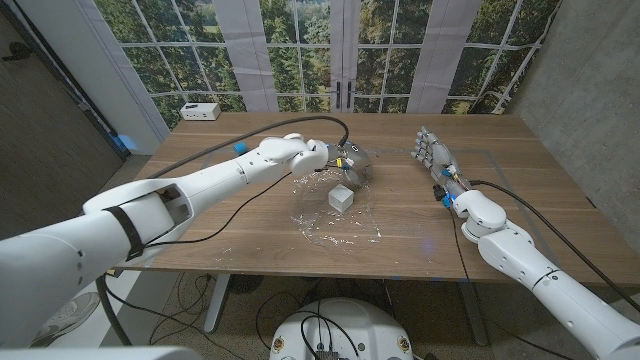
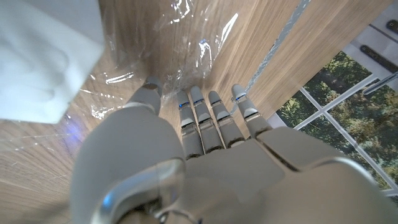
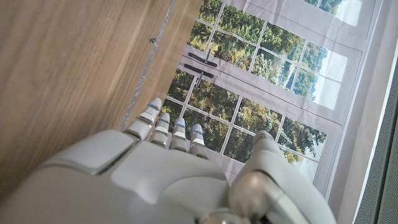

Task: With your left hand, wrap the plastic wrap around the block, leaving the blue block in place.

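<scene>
**A:** Head view: where was everything?

**B:** The block (image 1: 342, 198) sat mid-table on the plastic wrap (image 1: 338, 222). I had the left hand (image 1: 345, 161) just behind it, at the film's far edge, ready to fold.

**A:** Left wrist view?

**B:** Fingers (image 2: 200, 115) extended together onto wrap; whether they pinched it, I couldn't tell.

**A:** Right wrist view?

**B:** The right hand (image 3: 168, 171) waited, fingers straight, holding nothing.

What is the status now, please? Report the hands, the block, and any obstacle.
Left hand at plastic wrap behind block, grip unclear. Right hand open, apart. Block sits on wrap, uncovered. No obstacle seen.
</scene>
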`<action>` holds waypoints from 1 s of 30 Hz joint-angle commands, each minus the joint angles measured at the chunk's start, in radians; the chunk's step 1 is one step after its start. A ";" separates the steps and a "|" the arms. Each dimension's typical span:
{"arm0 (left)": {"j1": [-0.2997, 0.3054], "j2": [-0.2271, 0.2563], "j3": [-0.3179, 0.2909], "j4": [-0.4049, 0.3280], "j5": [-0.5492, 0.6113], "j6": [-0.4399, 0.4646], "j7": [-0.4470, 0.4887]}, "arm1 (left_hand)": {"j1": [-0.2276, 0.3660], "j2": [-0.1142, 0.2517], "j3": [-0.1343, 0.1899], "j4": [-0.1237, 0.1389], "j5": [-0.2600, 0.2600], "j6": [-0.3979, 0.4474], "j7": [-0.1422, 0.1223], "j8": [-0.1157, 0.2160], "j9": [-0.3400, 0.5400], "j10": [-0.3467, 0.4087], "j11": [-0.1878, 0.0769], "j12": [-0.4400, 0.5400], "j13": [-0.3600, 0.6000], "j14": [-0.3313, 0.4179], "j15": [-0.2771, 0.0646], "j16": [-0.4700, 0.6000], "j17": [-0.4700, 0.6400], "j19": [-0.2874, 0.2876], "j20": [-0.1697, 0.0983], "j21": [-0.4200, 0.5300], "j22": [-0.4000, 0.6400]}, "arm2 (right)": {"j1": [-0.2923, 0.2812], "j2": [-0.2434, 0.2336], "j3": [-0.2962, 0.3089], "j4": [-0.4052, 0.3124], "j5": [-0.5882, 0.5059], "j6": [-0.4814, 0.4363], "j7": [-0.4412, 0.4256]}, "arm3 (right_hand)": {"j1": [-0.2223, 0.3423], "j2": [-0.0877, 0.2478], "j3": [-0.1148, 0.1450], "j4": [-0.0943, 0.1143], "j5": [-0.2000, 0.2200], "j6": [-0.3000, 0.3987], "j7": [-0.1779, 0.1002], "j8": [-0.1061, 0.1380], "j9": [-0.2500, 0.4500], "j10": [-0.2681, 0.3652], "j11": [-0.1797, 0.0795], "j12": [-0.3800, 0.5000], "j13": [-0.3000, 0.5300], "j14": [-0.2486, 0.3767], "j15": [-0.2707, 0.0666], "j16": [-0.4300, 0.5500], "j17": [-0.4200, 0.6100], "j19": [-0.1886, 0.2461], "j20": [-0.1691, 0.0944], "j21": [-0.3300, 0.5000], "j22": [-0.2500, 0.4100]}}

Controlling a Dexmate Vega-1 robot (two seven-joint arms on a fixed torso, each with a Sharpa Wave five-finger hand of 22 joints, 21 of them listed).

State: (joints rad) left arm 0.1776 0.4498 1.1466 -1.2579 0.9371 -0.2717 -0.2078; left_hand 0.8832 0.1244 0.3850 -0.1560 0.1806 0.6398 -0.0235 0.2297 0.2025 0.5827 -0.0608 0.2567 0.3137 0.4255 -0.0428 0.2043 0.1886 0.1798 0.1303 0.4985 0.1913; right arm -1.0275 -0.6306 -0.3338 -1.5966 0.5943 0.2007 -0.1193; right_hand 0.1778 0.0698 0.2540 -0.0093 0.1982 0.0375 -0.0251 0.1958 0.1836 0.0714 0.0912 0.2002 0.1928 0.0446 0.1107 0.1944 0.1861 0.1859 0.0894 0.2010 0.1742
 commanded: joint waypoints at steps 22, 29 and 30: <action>0.127 0.133 -0.092 -0.217 0.033 0.097 0.137 | 0.097 0.051 0.082 0.008 0.006 0.287 0.050 0.139 0.060 0.126 -0.024 0.041 0.019 0.091 -0.063 0.020 0.001 0.060 -0.017 0.014 0.002 | 0.007 -0.005 -0.005 -0.021 -0.006 -0.029 -0.015 | -0.007 0.007 0.000 -0.003 0.003 0.002 -0.002 -0.003 0.004 0.003 0.003 -0.002 0.002 0.005 0.003 0.002 0.003 0.012 0.004 0.001 0.003; 0.153 0.173 -0.124 -0.315 0.045 0.085 0.075 | 0.094 0.047 0.085 0.011 0.005 0.294 0.048 0.147 0.066 0.126 -0.031 0.039 0.021 0.093 -0.066 0.018 0.001 0.060 -0.014 0.014 0.002 | 0.019 0.001 -0.012 -0.019 -0.012 -0.036 -0.017 | -0.006 0.008 0.000 -0.004 0.003 0.003 -0.002 -0.002 0.004 0.003 0.005 -0.002 0.002 0.004 0.004 0.002 0.003 0.011 0.004 0.000 0.003; 0.153 0.176 -0.127 -0.322 0.037 0.073 0.057 | 0.093 0.047 0.085 0.011 0.005 0.293 0.047 0.147 0.067 0.126 -0.032 0.039 0.021 0.093 -0.065 0.018 0.001 0.060 -0.014 0.014 0.002 | 0.021 0.001 -0.014 -0.018 -0.012 -0.036 -0.014 | -0.005 0.009 0.001 -0.004 0.003 0.003 -0.002 -0.002 0.004 0.004 0.005 -0.002 0.002 0.004 0.004 0.002 0.003 0.011 0.004 0.000 0.003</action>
State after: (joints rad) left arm 0.2924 0.5672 1.0671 -1.4547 0.9737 -0.1801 -0.0870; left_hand 0.9745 0.1789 0.4642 -0.1486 0.1806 0.9279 0.0268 0.3668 0.2642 0.7042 -0.0891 0.2992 0.3324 0.5085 -0.0465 0.2199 0.1860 0.2306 0.1126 0.5072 0.1913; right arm -1.0215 -0.6348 -0.3379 -1.6146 0.5879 0.1737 -0.1343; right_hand 0.1726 0.0753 0.2540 -0.0094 0.1982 0.0374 -0.0251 0.1958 0.1835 0.0714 0.0912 0.2002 0.1927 0.0446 0.1107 0.1944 0.1862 0.1895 0.0930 0.2010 0.1741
